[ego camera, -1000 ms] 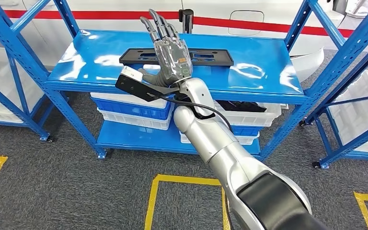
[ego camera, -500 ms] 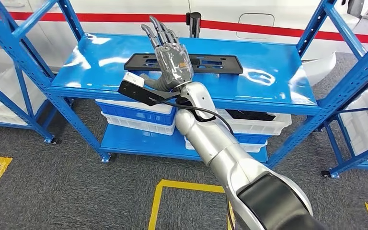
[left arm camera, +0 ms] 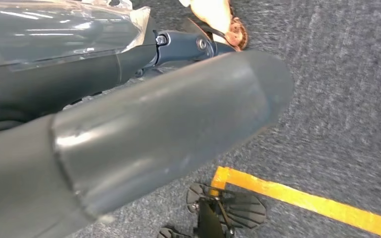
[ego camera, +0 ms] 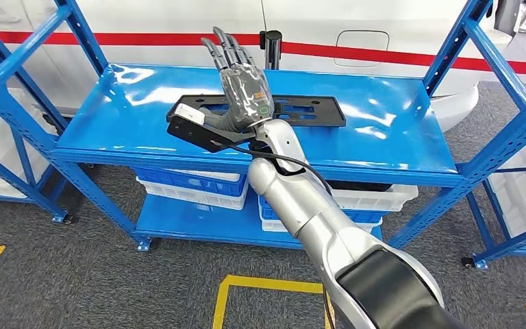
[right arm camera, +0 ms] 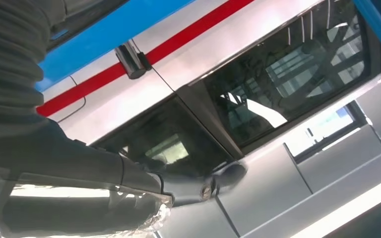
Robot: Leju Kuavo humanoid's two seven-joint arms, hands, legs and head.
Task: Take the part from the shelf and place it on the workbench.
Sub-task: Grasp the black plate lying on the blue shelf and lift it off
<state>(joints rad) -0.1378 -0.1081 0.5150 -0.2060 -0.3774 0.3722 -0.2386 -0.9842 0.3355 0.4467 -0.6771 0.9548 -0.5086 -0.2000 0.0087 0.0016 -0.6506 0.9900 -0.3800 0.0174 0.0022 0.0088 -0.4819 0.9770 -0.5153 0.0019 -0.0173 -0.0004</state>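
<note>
The part [ego camera: 303,110] is a long flat black plate with cut-outs, lying on the blue shelf top [ego camera: 383,137]. My right hand [ego camera: 242,81] is raised over the plate's left half, fingers straight and spread, pointing away from me, holding nothing. It hides the middle of the plate. In the right wrist view my right hand [right arm camera: 54,163] stretches out in front of a white vehicle body. My left hand [left arm camera: 129,134] hangs over grey carpet, its thumb and fingers stretched out with nothing in them.
Blue uprights [ego camera: 14,62] frame the shelf on both sides. White and blue bins [ego camera: 185,184] sit on the lower level. A white vehicle stands behind a red barrier belt. Yellow tape [ego camera: 246,282] marks the grey carpet.
The whole view has shifted as the camera came closer to the shelf. My right arm has kept its reach, its wrist now over the shelf's front edge.
</note>
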